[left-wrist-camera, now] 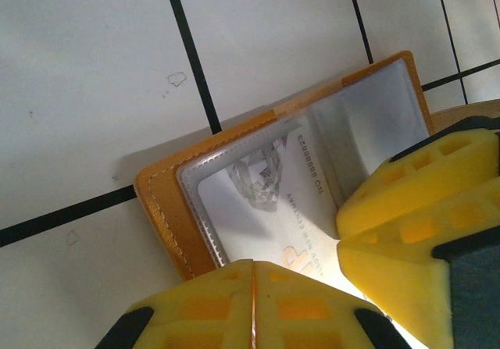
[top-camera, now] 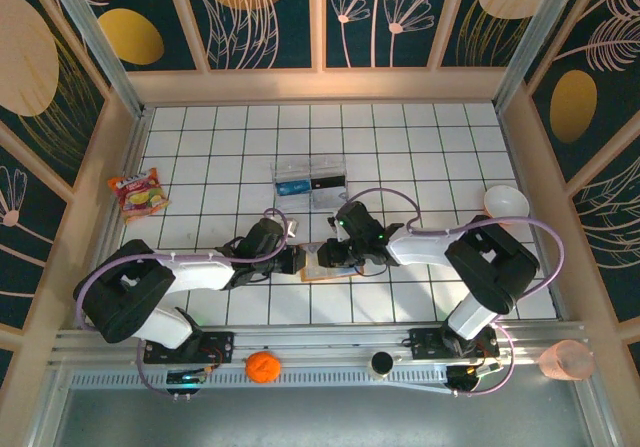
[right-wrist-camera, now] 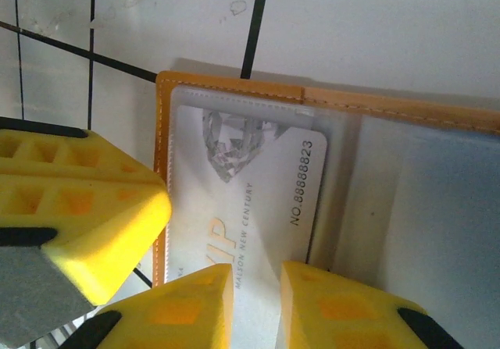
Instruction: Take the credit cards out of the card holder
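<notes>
While the card holder [right-wrist-camera: 234, 90] lies open and flat on the desk [top-camera: 420, 147], near the desk's front edge and between the 2 arms, 1 pale card [right-wrist-camera: 258, 193] printed with a diamond sits inside its clear pocket [right-wrist-camera: 187, 103].

The right gripper [right-wrist-camera: 258, 290] hangs directly over the card's lower end. Its jaws stand narrowly apart and the card's face shows in the gap. Whether its tips touch the card cannot be told.

The left gripper [left-wrist-camera: 254, 290] is closed, pads pressed together, at the holder's outer edge just beside the same pocket. Whether it pinches the leather cannot be told.

In the top view the 2 grippers meet almost tip to tip over the holder.

A clear box [top-camera: 310, 179] lies behind the holder, near but apart from it. A snack packet [top-camera: 140, 193] at the far left and a bowl [top-camera: 505, 203] at the right are both well apart. Bare tiled desk runs to either side and towards the back wall.
</notes>
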Robot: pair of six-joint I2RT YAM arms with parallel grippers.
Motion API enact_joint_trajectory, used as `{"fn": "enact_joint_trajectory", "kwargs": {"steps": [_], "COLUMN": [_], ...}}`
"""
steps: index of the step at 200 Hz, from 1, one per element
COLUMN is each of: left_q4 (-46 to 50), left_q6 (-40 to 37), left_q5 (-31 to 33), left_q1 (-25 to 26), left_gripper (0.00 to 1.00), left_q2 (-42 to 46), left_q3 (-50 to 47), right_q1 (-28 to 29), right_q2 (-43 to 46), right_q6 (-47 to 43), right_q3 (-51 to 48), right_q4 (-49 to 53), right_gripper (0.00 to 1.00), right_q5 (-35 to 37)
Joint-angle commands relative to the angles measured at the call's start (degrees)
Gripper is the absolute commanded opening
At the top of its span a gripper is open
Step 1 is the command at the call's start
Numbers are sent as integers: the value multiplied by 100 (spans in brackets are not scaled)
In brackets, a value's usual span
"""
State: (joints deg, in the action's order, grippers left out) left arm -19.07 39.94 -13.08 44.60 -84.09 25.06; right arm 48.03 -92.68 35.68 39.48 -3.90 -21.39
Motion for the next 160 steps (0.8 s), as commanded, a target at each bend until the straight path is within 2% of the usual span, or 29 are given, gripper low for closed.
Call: {"fn": "enact_joint_trajectory", "kwargs": {"steps": [1,73,130,160], "left_q4": [-126,-59,78,174], "left_q6": [32,40,-7,-65], "left_q5": [-37,102,209,216], "left_q1": [20,22,16,5], "left_gripper": [9,6,3,5], "left_q2": [-46,25,97,318], "left_q3": [-26,-89,-111,-72], "right_q1": [104,756,896,901], "right_q2": [-95,265,442,559], "right_q6": [-72,217,326,323], "right_q3": [31,379,459,485], "right_q4": [127,1221,1418,1491], "right_gripper": [23,25,31,35], "right_q5": [341,2338,2832,2977]}}
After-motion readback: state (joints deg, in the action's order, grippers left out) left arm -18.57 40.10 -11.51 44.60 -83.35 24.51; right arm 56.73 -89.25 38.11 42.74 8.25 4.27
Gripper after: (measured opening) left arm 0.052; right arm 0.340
